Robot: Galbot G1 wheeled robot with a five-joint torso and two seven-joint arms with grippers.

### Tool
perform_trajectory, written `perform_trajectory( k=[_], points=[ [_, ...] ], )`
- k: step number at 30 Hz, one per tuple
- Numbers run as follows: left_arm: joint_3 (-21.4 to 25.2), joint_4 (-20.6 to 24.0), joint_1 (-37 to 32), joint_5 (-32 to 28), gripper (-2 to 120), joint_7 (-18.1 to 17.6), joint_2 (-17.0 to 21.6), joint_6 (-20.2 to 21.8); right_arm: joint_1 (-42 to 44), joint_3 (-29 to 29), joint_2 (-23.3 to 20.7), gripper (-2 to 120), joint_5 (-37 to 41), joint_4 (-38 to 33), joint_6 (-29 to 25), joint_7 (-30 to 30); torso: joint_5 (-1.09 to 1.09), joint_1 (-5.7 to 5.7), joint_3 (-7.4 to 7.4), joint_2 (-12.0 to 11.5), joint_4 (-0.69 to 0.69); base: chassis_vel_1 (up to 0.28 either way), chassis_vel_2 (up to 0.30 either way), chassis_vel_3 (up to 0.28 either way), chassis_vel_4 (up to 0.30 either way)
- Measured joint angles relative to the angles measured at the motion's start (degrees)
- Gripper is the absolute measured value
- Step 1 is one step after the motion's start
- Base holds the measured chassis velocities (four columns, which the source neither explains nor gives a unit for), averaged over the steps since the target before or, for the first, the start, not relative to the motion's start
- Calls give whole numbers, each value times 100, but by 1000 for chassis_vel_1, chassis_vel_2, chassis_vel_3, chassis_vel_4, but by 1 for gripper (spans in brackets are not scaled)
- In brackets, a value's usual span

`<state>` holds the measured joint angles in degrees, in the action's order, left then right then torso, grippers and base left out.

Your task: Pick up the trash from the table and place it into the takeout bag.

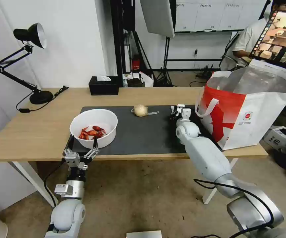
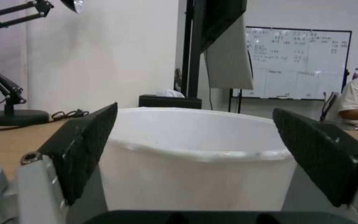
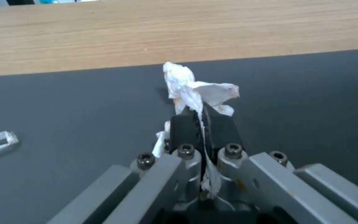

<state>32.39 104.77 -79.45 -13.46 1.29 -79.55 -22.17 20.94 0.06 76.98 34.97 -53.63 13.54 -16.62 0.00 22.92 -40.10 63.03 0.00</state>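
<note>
Head high — wrists close, table-level

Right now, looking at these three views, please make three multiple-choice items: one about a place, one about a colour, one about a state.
1. Where does the takeout bag stand?
A. robot's right end of the table
B. on the floor
C. beside the lamp

2. What colour are the shells in the white bowl?
A. green
B. red
C. blue

3. What is the right gripper doing?
A. open, holding nothing
B. shut on the crumpled tissue
C. gripping the bowl

Key: 1 A, the head view shows it there. 2 B, red shells show inside. 3 B, jaws pinch the tissue.
</note>
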Motion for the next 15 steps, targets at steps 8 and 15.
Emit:
perform_trajectory(
  k=[8,15],
  points=[
    [7,9,3,-3,100,-2,-14,0,105,-27,-87,0,10,-219,0,23,0,0,-1,0,-1,0,0,0,0],
    [17,27,5,-21,100,-5,-17,-1,186,-132,-250,0,9,-625,-32,131,0,0,-1,0,0,0,0,0,0]
  ],
)
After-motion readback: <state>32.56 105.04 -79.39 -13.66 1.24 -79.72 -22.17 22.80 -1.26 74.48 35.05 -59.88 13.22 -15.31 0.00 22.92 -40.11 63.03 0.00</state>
